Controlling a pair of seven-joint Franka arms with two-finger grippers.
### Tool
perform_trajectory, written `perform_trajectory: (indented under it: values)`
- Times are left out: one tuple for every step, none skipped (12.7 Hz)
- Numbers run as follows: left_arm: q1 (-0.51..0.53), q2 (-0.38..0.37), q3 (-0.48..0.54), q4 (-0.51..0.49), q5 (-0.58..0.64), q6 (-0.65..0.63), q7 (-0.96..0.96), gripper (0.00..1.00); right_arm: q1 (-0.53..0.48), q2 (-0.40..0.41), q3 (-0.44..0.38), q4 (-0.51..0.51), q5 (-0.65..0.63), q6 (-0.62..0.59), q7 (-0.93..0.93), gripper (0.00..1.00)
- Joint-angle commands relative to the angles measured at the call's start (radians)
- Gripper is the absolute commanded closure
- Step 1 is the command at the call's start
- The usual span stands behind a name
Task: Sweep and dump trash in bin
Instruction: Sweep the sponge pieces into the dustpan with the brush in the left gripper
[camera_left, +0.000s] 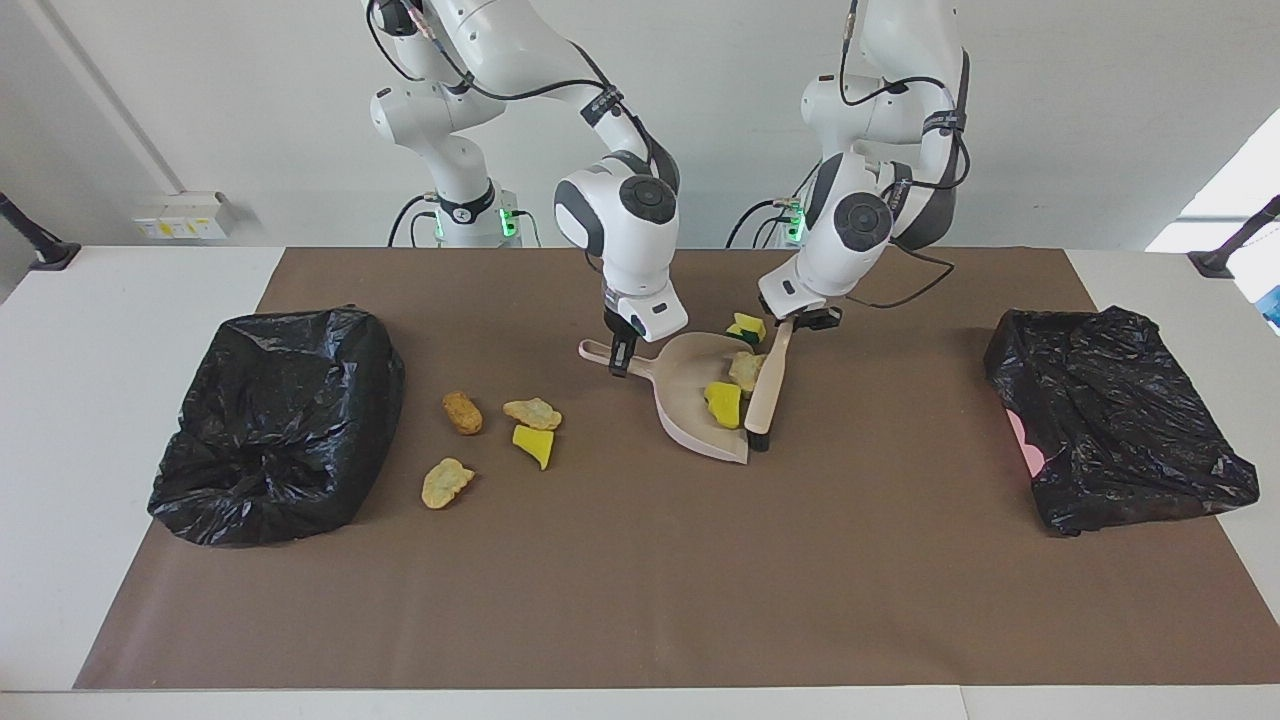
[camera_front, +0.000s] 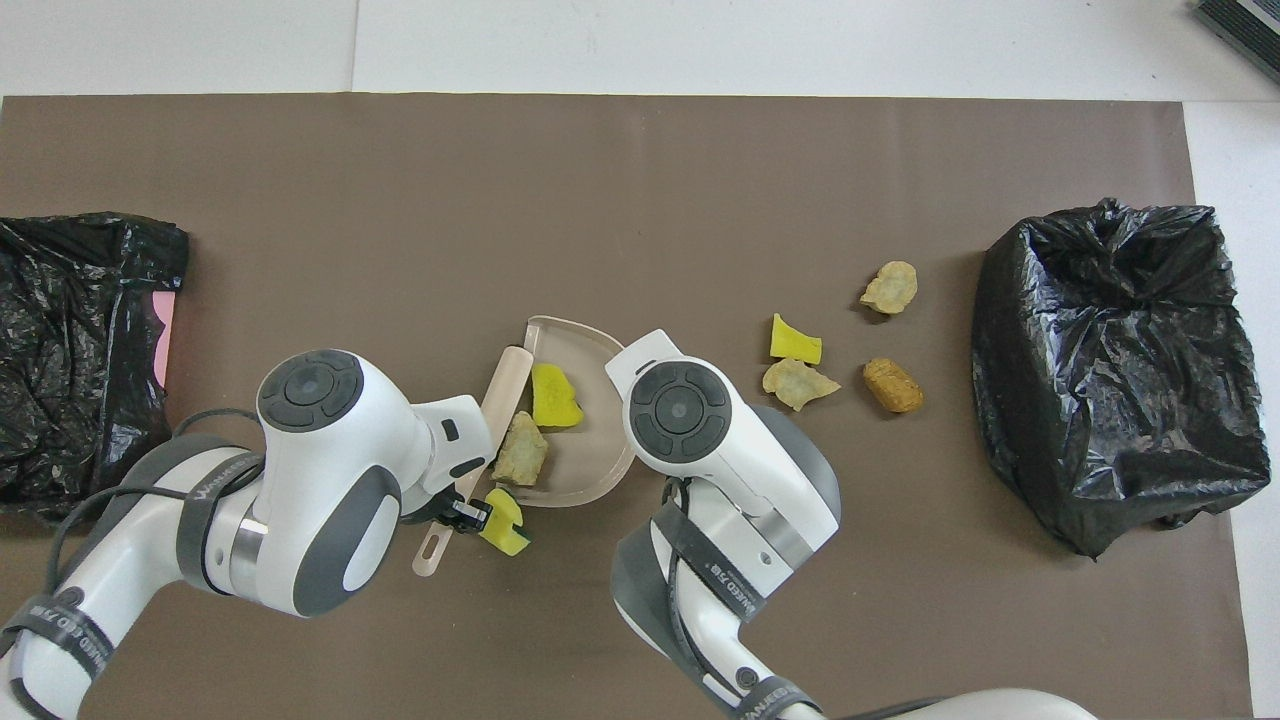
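Observation:
My right gripper (camera_left: 619, 357) is shut on the handle of the beige dustpan (camera_left: 690, 432) at mid-table; in the overhead view its own wrist hides it. My left gripper (camera_left: 800, 322) (camera_front: 460, 512) is shut on the handle of the beige brush (camera_left: 764, 388) (camera_front: 503, 388), which lies along the open edge of the dustpan (camera_front: 592, 452). Inside the pan lie a yellow scrap of trash (camera_left: 722, 403) (camera_front: 555, 397) and a tan lump (camera_left: 745, 368) (camera_front: 520, 460). Another yellow scrap (camera_left: 748, 326) (camera_front: 503, 522) sits just off the pan's rim by the left gripper.
Several more scraps lie toward the right arm's end: a tan piece (camera_left: 533, 412), a yellow wedge (camera_left: 534, 443), a brown lump (camera_left: 462, 411), a tan lump (camera_left: 446, 482). A black-bagged bin (camera_left: 275, 435) stands beside them; a second black-bagged bin (camera_left: 1115, 420) stands at the left arm's end.

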Motion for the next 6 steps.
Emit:
perform_trajectory:
  values:
    - [-0.035, -0.029, 0.017, -0.018, -0.073, -0.005, -0.036, 1.0, -0.016, -0.004, 0.003, -0.014, -0.048, 0.004, -0.02, 1.0]
    - [-0.023, -0.044, 0.022, 0.002, -0.091, -0.007, -0.036, 1.0, -0.016, -0.005, 0.002, -0.012, -0.048, 0.001, -0.02, 1.0]
    - [0.003, -0.062, 0.028, 0.02, -0.111, -0.023, -0.052, 1.0, -0.021, -0.007, 0.0, -0.008, -0.048, -0.004, -0.022, 1.0]
    - [0.053, -0.085, 0.026, 0.036, -0.114, -0.051, -0.084, 1.0, -0.033, -0.01, 0.0, -0.003, -0.048, -0.016, -0.025, 1.0]
    - [0.093, -0.122, 0.028, 0.04, -0.116, -0.08, -0.108, 1.0, -0.044, -0.021, 0.002, -0.003, -0.048, -0.033, -0.029, 1.0]
    - [0.135, -0.157, 0.028, 0.041, -0.116, -0.115, -0.146, 1.0, -0.05, -0.034, 0.002, -0.003, -0.048, -0.037, -0.043, 1.0]
